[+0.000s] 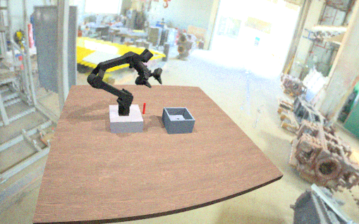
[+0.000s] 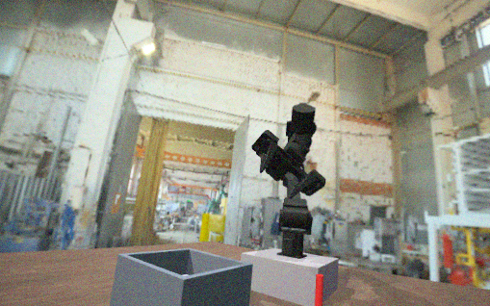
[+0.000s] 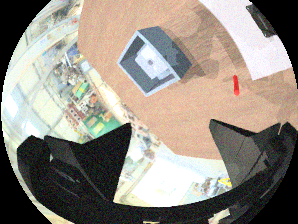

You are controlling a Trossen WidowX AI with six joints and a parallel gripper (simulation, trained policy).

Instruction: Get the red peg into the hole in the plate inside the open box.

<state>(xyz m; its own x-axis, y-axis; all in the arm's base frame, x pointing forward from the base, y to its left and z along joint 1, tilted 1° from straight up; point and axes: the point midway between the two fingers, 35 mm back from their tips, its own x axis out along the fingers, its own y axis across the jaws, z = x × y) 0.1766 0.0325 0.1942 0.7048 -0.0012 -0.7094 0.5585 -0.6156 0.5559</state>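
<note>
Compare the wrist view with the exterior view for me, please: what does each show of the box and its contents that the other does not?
Only the wrist view shows the pale plate and its hole inside the box. Only the exterior view shows the arm's upright base column. Both show the red peg.

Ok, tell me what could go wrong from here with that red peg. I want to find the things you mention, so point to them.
The red peg point(image 1: 144, 108) point(image 2: 319, 290) point(image 3: 236, 85) stands slim and upright close to the pale base block point(image 1: 126, 126) point(image 2: 281, 281) point(image 3: 267, 60), so the open gripper point(image 1: 155, 85) point(image 2: 286, 178) point(image 3: 172, 125) might bump the block or tip the peg. Later, the peg could catch on the walls of the box point(image 1: 180, 127) point(image 2: 151, 284) point(image 3: 179, 70) or miss the small hole in the plate point(image 1: 175, 116) point(image 3: 145, 56).
</note>
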